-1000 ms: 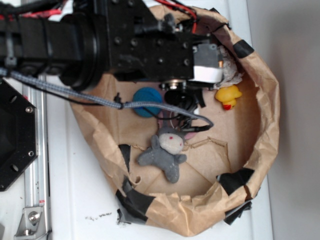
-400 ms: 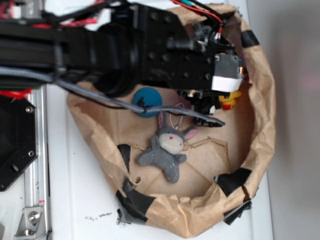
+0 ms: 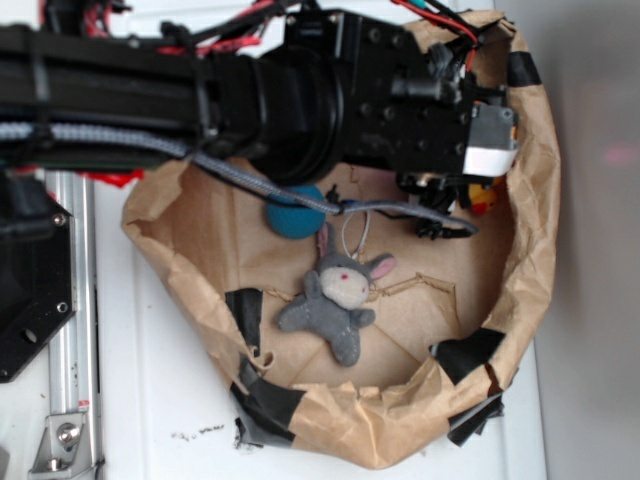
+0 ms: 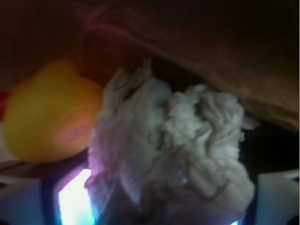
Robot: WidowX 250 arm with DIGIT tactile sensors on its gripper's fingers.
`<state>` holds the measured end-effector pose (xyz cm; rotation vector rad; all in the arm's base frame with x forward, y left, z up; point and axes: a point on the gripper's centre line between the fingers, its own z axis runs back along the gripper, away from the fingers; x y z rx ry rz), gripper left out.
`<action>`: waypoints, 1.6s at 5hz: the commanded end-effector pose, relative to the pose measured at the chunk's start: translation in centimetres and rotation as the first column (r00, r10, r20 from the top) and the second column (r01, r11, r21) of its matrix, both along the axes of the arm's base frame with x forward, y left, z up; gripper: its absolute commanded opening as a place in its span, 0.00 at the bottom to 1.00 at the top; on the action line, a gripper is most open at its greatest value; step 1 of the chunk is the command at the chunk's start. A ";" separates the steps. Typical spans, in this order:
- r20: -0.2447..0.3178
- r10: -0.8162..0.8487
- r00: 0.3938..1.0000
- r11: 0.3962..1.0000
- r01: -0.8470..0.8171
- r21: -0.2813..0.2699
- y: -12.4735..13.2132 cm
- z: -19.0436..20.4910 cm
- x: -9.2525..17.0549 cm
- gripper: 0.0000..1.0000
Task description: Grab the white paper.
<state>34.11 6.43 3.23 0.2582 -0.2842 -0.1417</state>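
Hand (image 3: 440, 205) low at the far-right side of the pen, under the black arm body; its fingers are hidden in the exterior view and the wrist view shows only pale blurred shapes at the bottom corners, so spread or pressed together cannot be told. White paper (image 4: 183, 150) fills the centre of the wrist view, straight ahead of the hand and very close, a crumpled wad with no clear long axis, tucked against the brown paper wall (image 3: 535, 250) that looms dark behind it. Judged: the coming move is a short advance straight in, wad centred between the fingers. Yellow duck (image 4: 49, 112) sits just beside the wad on its left, looks to be touching, a risk of being caught too. Exterior view hides the wad entirely beneath the arm. Blue ball (image 3: 290, 215) and grey plush rabbit (image 3: 340, 300) lie close together on the pen floor.
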 end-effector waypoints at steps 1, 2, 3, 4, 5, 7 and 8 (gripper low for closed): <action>0.011 -0.007 1.000 1.000 0.007 0.004 0.8 1.1 0.7 0.00; -0.013 0.040 0.999 0.999 -0.040 -0.015 1.1 1.8 0.0 0.00; -0.027 0.089 0.996 0.991 -0.091 -0.094 0.1 4.6 -2.2 0.00; -0.165 0.055 0.985 0.995 -0.067 -0.069 -2.9 9.4 -5.7 0.00; -0.281 0.034 0.959 0.996 -0.057 -0.073 -5.1 13.7 -7.8 0.00; -0.299 0.294 0.908 0.903 -0.366 -0.225 -4.6 14.5 -9.1 0.00; -0.287 0.292 0.912 0.904 -0.362 -0.229 -4.5 14.4 -9.2 0.00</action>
